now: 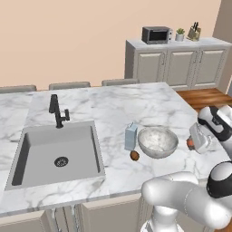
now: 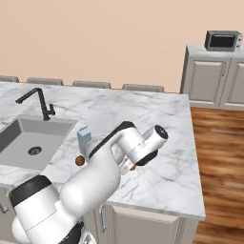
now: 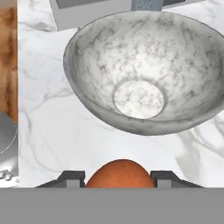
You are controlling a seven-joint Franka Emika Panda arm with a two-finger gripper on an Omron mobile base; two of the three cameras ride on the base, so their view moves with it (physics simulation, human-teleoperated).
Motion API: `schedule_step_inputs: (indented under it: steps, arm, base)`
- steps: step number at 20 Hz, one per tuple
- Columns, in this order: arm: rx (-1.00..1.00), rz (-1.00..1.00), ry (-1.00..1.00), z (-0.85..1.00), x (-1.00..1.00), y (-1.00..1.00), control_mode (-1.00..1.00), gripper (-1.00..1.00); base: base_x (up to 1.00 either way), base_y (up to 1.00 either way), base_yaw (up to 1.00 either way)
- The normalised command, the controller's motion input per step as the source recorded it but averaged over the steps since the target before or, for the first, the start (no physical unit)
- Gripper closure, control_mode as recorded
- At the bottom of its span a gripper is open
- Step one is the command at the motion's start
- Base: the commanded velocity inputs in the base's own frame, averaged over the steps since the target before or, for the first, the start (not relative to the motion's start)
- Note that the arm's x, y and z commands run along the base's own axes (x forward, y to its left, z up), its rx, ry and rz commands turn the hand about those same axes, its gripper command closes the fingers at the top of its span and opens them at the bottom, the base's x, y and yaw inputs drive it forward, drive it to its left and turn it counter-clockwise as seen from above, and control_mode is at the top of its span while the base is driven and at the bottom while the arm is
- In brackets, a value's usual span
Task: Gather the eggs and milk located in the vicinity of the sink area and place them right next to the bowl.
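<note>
You have two eggs: the orange-brown egg (image 3: 120, 173) sits pinched between the fingers (image 3: 72, 178), just beside the bowl (image 3: 144, 72) on its right, while the brown egg (image 1: 134, 155) lies on the marble table (image 1: 113, 108) at the bowl's left. One pale blue-and-white milk carton (image 1: 131, 136) stands upright between the bowl and the one grey sink (image 1: 54, 154).

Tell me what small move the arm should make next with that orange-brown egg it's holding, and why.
Probably lower it to the marble counter and open. The gripper is shut on the orange-brown egg, already right of the speckled grey-white bowl; the blue-and-white milk carton and the brown egg already sit on the bowl's other side.
</note>
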Motion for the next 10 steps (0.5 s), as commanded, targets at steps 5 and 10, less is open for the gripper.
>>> schedule_step_inputs:
  steps: [5, 10]
  arm:
    - [0.00, 0.04, 0.00, -0.26, 0.17, 0.06, -1.00, 1.00]
    - [0.00, 0.03, 0.00, -0.27, 0.12, 0.00, -1.00, 1.00]
  base:
    - [0.00, 0.00, 0.00]
    - [0.00, 0.00, 0.00]
